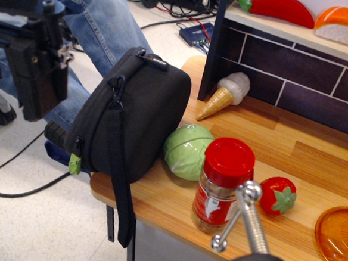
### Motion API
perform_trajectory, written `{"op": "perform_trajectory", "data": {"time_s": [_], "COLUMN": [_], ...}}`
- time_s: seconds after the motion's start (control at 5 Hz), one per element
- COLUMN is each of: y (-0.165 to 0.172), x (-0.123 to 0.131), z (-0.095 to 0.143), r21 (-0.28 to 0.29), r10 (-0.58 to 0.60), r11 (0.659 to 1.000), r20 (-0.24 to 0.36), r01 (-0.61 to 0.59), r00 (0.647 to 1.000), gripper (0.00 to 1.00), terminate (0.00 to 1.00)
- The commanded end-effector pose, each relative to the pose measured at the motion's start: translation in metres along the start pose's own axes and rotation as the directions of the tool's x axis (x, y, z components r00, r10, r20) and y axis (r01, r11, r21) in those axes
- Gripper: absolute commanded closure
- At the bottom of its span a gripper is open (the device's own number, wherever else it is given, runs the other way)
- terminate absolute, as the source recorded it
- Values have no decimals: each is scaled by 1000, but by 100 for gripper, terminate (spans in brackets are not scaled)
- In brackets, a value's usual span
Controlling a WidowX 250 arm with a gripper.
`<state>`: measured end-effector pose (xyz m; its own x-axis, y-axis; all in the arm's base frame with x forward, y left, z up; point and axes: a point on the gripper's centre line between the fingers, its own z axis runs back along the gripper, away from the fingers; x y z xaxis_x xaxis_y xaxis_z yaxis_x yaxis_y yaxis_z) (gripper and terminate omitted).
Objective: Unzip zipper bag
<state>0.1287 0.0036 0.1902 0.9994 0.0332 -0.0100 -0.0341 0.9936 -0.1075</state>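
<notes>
Bright, even indoor light here, coming from above and a touch from the right, with no harsh beam anywhere. Shadows stay soft: a dark patch sits under the zipper bag (136,113) where it overhangs the table (268,143) edge, and a faint one trails beside the green ball (187,151). Glare pops on the jar (223,185) lid and plastic wall, and on the metal rod (245,222) near the lens (that rod is soft, out of focus). The black fabric swallows detail, nearly featureless. The whole frame is mildly grainy and low in resolution, the floor washed pale.
</notes>
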Motion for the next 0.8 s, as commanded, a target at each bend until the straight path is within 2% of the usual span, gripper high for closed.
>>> {"op": "perform_trajectory", "data": {"time_s": [0.0,0.2,0.6], "y": [0,10,33], "x": [0,14,37], "z": [0,-16,-75], "r21": [0,40,107], "r10": [0,-8,-62], "r11": [1000,999,993], "r20": [0,15,89], "r01": [0,8,52], "r00": [1000,1000,994], "gripper": [0,0,0], "terminate": [0,0,0]}}
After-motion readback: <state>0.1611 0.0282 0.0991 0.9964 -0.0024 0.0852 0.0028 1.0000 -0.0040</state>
